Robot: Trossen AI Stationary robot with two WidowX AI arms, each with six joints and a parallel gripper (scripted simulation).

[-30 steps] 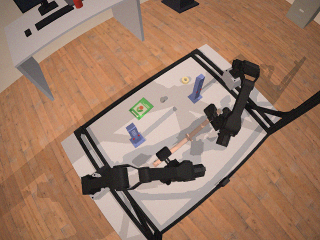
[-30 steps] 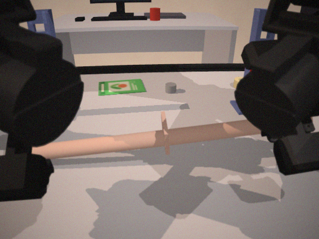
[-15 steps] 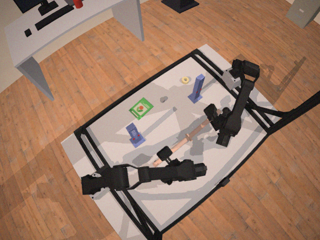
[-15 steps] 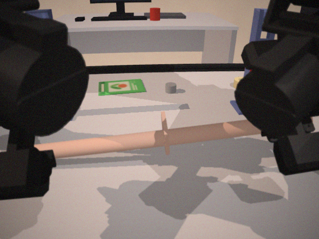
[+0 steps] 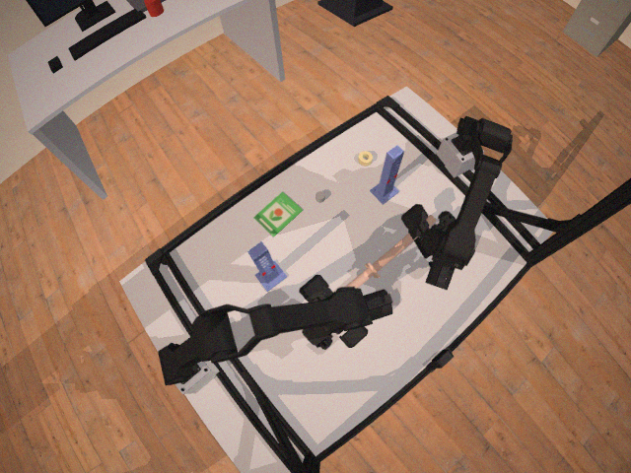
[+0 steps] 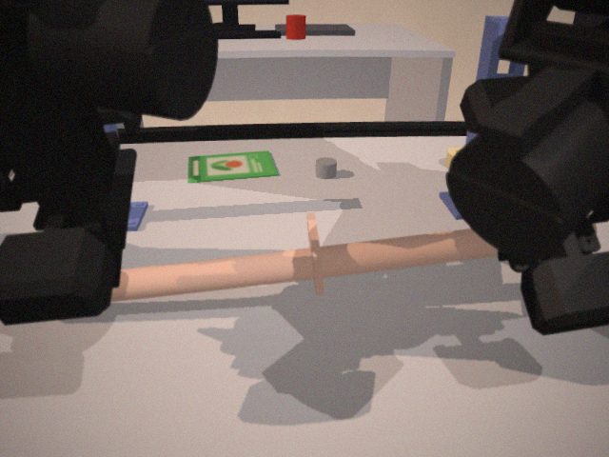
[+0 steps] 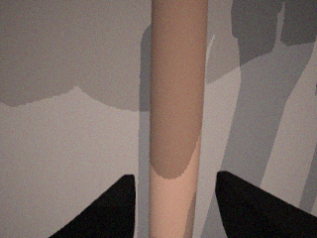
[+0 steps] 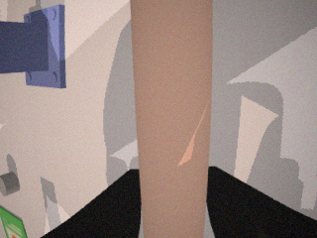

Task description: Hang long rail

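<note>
The long peach rail [image 5: 386, 259] [image 6: 221, 270] [image 7: 175, 99] [image 8: 170, 99] lies slanted across the table middle, with a thin cross fin [image 6: 313, 246] at mid-length. My right gripper [image 5: 425, 232] [image 6: 501, 246] [image 8: 172, 178] is shut on its far end and holds that end slightly raised. My left gripper [image 5: 356, 295] [image 6: 106, 277] [image 7: 175, 182] straddles the near end with a narrow gap on each side of the rail. A tall blue post [image 5: 392, 170] [image 6: 491, 44] stands at the back. A shorter blue post [image 5: 264, 262] stands to the left, and its base [image 6: 137, 214] shows beside my left arm.
A green card [image 5: 277, 212] [image 6: 230, 166], a grey cylinder [image 5: 322, 195] [image 6: 325, 168] and a yellow ring [image 5: 365, 156] lie behind the rail. A black frame [image 5: 264, 177] [image 6: 295, 129] borders the table. A grey desk [image 5: 127, 50] stands beyond.
</note>
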